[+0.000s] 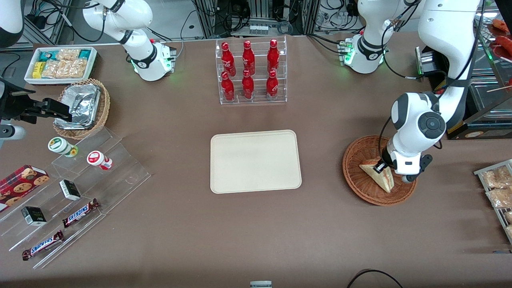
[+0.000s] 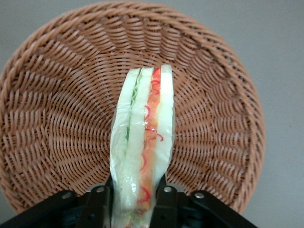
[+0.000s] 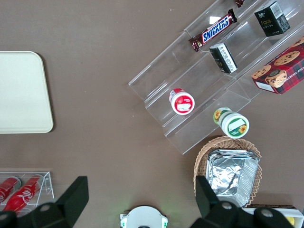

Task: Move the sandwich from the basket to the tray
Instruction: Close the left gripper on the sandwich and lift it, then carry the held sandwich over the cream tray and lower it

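The sandwich [image 1: 379,174] [image 2: 142,142], a wrapped wedge of pale bread with red, orange and green layers, stands on edge in the round reddish-brown wicker basket [image 1: 356,176] [image 2: 57,109] toward the working arm's end of the table. My gripper [image 1: 385,169] [image 2: 133,209] is down in the basket, and its two black fingers [image 2: 97,206] press on both flat faces of the sandwich, shut on it. The cream-beige tray [image 1: 224,180] [image 3: 19,118] lies flat at the table's middle, with nothing on it.
A clear rack of red bottles [image 1: 251,72] stands farther from the front camera than the tray. A tan basket of foil packets [image 1: 83,108], a white snack bin [image 1: 60,64] and acrylic steps with snacks [image 1: 76,192] lie toward the parked arm's end. Packets on a rack [image 1: 498,188] sit beside the basket.
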You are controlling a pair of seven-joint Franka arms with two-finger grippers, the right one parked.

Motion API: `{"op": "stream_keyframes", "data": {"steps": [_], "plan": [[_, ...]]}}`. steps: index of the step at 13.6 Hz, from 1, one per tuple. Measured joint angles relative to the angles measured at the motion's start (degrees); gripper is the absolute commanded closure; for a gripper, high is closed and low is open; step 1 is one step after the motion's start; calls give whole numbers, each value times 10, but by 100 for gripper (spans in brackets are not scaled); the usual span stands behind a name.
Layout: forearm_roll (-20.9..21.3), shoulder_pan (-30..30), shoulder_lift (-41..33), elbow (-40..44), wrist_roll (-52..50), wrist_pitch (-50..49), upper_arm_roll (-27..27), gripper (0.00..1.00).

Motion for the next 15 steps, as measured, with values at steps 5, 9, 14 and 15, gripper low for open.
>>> {"op": "stream_keyframes", "data": {"steps": [5,9,14,15], "plan": [[26,-16,-18,135,0,-197,-5,100],[25,-87,-22,286,-3,-316,-10,100],[10,-215,2,350,-13,-329,-14,100],[9,-243,16,356,-20,-328,-15,100]]}}
